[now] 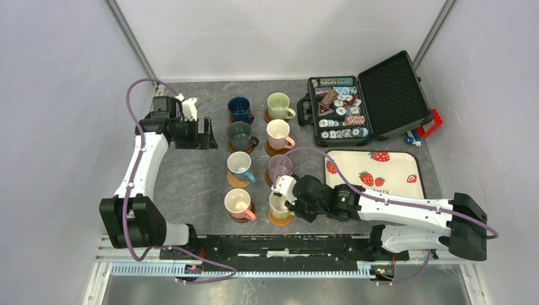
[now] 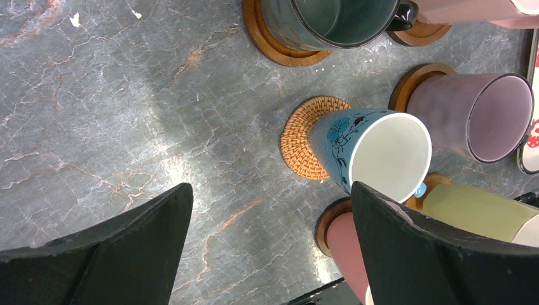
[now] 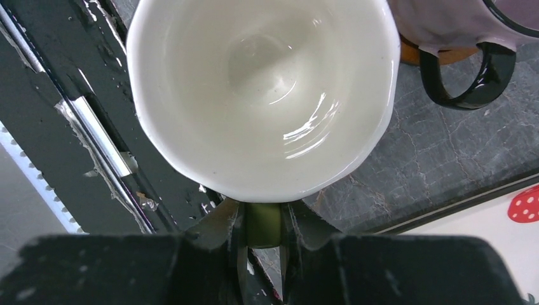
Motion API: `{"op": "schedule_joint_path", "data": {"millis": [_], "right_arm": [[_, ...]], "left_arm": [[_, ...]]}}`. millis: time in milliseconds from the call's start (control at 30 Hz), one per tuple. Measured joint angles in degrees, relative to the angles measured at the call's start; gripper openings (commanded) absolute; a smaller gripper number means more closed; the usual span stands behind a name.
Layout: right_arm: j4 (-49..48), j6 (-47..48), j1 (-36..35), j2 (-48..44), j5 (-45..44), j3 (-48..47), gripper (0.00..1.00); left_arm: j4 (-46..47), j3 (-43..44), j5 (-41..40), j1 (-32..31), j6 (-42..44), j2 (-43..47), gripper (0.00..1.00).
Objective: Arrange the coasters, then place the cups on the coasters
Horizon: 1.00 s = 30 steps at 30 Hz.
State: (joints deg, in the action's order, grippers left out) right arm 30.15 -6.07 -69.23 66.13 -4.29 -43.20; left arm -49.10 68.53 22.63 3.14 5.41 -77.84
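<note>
My right gripper is pinched on the handle of the yellow cup. The cup is upright, with its pale inside facing the wrist camera. From overhead, the yellow cup sits over the nearest coaster of the right column, just in front of the mauve cup. I cannot tell whether its base touches the wood.

My left gripper is spread wide and holds nothing. It hangs over the table, left of the grey-green cup.

The other seven cups stand on coasters, in two columns. The light blue cup is on a woven coaster.
</note>
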Motion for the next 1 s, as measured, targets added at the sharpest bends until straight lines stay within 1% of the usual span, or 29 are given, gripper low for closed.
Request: {"op": "schedule_joint_path", "data": {"millis": [233, 1000], "right_arm": [[-0.68, -0.79, 1.86, 1.51, 2.03, 0.28, 0.0], [-2.19, -1.09, 1.84, 1.42, 2.95, 1.36, 0.0]], "left_arm": [[0.04, 0.0, 0.0, 0.0, 0.0, -0.07, 1.0], [1.22, -0.04, 0.0, 0.0, 0.0, -1.31, 1.0]]}}
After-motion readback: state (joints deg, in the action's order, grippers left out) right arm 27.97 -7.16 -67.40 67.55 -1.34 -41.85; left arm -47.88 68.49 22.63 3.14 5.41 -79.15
